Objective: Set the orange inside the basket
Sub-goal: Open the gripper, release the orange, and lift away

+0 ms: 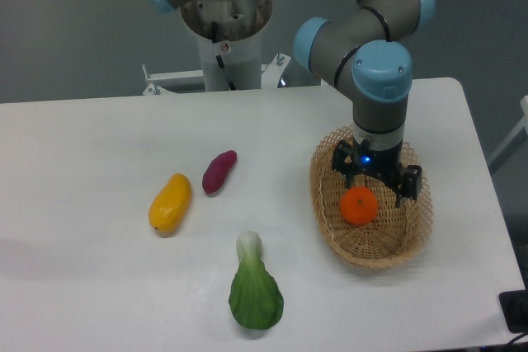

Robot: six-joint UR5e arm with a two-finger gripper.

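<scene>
On the white worktop point(99, 129), listed from left to right:

1. Yellow-orange elongated fruit point(170, 202), lying on its side at the left, tilted, fully visible.

2. Purple tuber point(219, 171), small and elongated, just beside the yellow fruit on its upper right, not touching it.

3. Leafy green vegetable point(253, 284), pale stalk end pointing away from the camera, dark leaves toward the near edge; well apart from the two items above.

4. Robot base column point(224, 22), behind the far edge of the worktop; its upper joint is cut off by the top of the frame.

5. Basket point(371, 249), oval, tan wicker with open lacy rim, at the right side of the worktop. Its far rim and part of its floor are hidden behind the arm's wrist and claw.

6. Orange point(359, 206), round, bright, resting inside the basket toward its left-centre. Its upper edge meets the dark claw body, but its top is plain to see.

7. Claw point(381, 185), black, with a small blue light, hanging from the grey-and-blue wrist point(380, 88) over the basket. Its fingers stand apart; one tip shows at the right, clear of the orange, and the other shows at the upper edge of the fruit. The orange is not gripped.

Upper arm is cut off at the top edge.
</scene>
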